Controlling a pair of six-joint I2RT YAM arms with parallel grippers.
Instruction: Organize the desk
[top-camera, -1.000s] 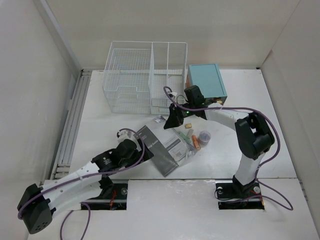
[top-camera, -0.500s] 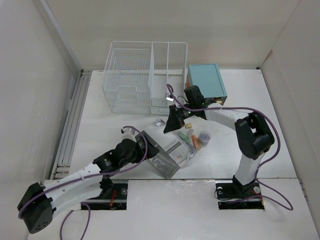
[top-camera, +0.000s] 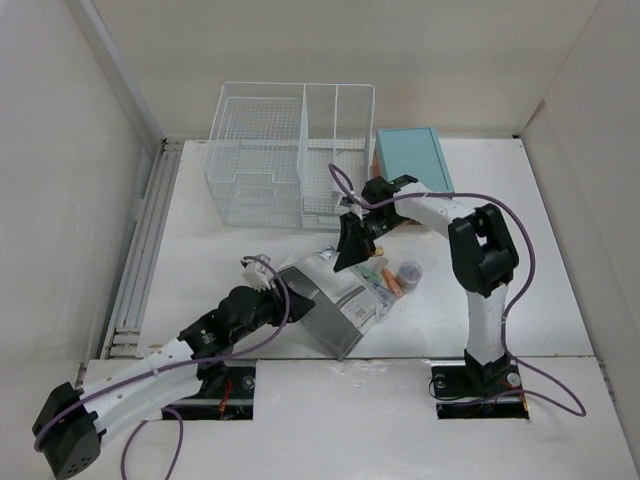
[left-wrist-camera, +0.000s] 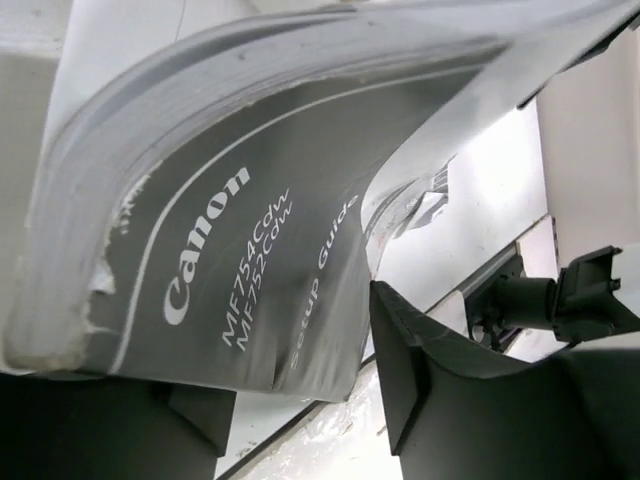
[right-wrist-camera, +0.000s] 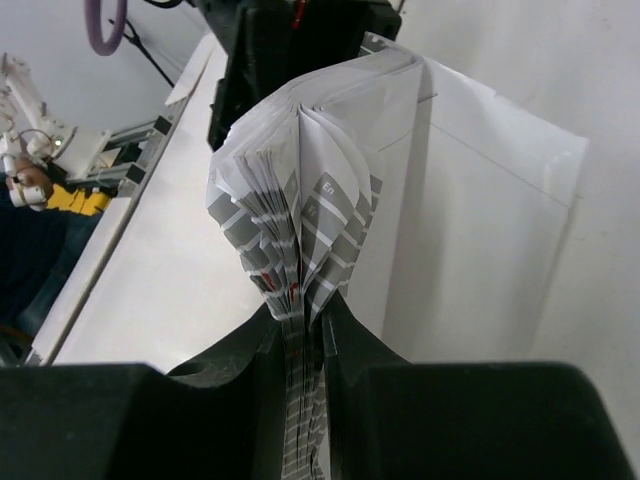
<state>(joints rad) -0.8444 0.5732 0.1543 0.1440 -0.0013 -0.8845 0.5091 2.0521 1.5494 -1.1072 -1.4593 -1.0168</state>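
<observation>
A grey Canon setup booklet (top-camera: 325, 312) stands bowed up off the white desk (top-camera: 200, 230) between my two arms. My right gripper (top-camera: 345, 260) is shut on its far edge; in the right wrist view the pages (right-wrist-camera: 300, 190) fan out above the pinching jaws of that gripper (right-wrist-camera: 302, 315). My left gripper (top-camera: 278, 293) is partway along the booklet's left edge. In the left wrist view the curved cover (left-wrist-camera: 250, 230) fills the gap of the left gripper (left-wrist-camera: 290, 350). Its jaws stand partly apart, and the right finger (left-wrist-camera: 430, 380) touches the cover's edge.
A white wire basket (top-camera: 290, 150) and a teal drawer box (top-camera: 412, 160) stand at the back. Beside the booklet lie an orange marker (top-camera: 392, 282), a small clear cup (top-camera: 408, 272) and a clear plastic sleeve (top-camera: 365, 298). A ribbed rail (top-camera: 145, 250) runs along the left edge.
My left gripper has moved slightly forward at the booklet's left edge and its jaws have narrowed. The right gripper shifted slightly, and the booklet now bows up higher between them.
</observation>
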